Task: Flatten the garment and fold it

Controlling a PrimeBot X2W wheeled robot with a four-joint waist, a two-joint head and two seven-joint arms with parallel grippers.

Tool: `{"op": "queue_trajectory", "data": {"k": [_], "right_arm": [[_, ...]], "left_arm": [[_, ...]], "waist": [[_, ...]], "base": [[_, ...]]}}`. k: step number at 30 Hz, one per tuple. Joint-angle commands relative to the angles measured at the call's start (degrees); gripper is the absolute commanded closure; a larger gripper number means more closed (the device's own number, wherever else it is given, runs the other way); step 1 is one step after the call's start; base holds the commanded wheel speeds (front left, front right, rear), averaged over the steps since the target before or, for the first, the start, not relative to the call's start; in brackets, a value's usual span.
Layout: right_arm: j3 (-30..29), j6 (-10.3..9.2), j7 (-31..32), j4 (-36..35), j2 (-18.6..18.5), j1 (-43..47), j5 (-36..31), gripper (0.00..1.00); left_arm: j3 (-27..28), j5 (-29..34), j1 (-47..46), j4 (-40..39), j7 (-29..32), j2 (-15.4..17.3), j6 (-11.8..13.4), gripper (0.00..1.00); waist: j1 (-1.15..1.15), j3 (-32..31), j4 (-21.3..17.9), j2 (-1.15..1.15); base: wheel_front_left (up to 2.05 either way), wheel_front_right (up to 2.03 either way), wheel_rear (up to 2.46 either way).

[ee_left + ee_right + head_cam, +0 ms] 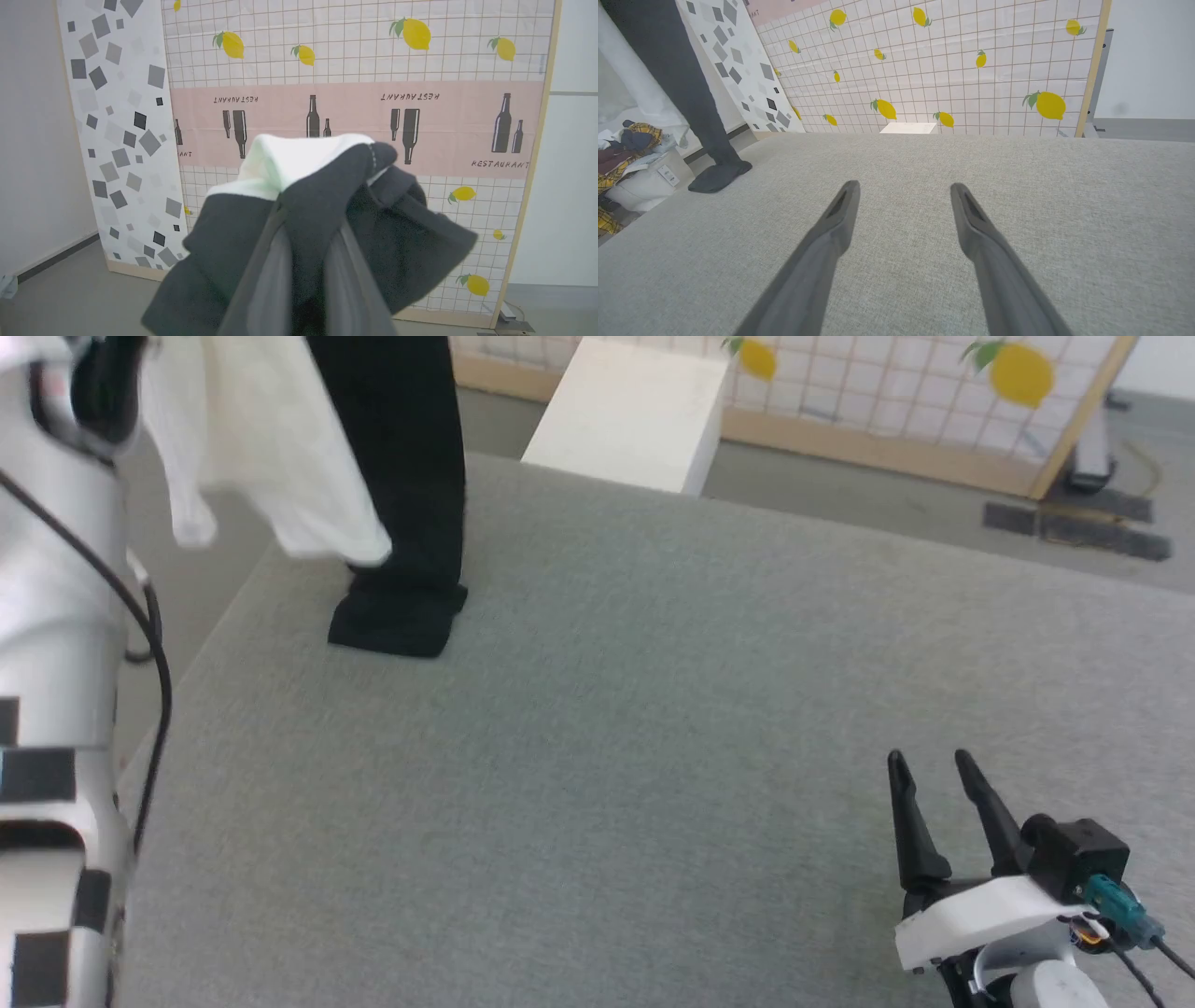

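The garment point(271, 457) dangles at eleven o'clock in the head view, its black sleeve trailing onto the grey surface point(653, 728). It looks soft, light and floppy, probably best pinched at a shoulder or hem. The left gripper point(314, 219) is clamped on bunched cloth. The right gripper point(929, 761), at five o'clock, gapes wide, empty.

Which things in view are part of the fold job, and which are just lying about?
Job: garment, hanging from the shut left hand; grey work surface; open right hand.
Lying about: white box; lemon-print screen; pile of clothes.
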Motion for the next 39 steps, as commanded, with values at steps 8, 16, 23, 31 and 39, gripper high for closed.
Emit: {"op": "queue_trajectory", "data": {"k": [8,16,23,31,39], "right_arm": [[0.38,-0.08,-0.56,0.34,-0.01,2.19,2.19,0.0],[0.01,-0.08,-0.57,-0.16,-0.01,3.37,2.1,0.0],[-2.02,-0.08,-0.57,-1.0,-0.01,3.97,1.37,0.0],[-3.07,-0.08,-0.57,-1.5,-0.01,3.9,-0.36,0.0],[-2.03,-0.08,-0.58,-1.55,-0.01,3.08,-1.49,0.0]], "left_arm": [[-6.74,-6.66,-10.29,-4.82,0.06,-1.83,-0.39,1.0],[-9.89,-9.98,-13.64,-4.18,-1.83,-4.27,-0.4,1.0],[-12.44,-14.43,-9.15,-5.61,-0.96,-7.97,-0.4,1.0],[-18.87,-19.95,6.84,-6.88,-0.51,-12.48,-0.4,1.0],[-35.05,-18.52,22.07,-2.2,7.64,-12.27,-0.4,1.0]], "waist": [[0.0,-6.41,-10.3,0.0],[0.0,-6.9,-17.45,0.0],[0.0,-5.4,-19.95,0.0],[0.0,-3.78,-19.07,0.0],[0.0,-2.49,-17.47,0.0]], "base": [[0.0,0.0,0.0],[0.0,0.0,0.0],[0.0,0.0,0.0],[0.0,0.0,0.0],[0.0,0.0,0.0]]}}
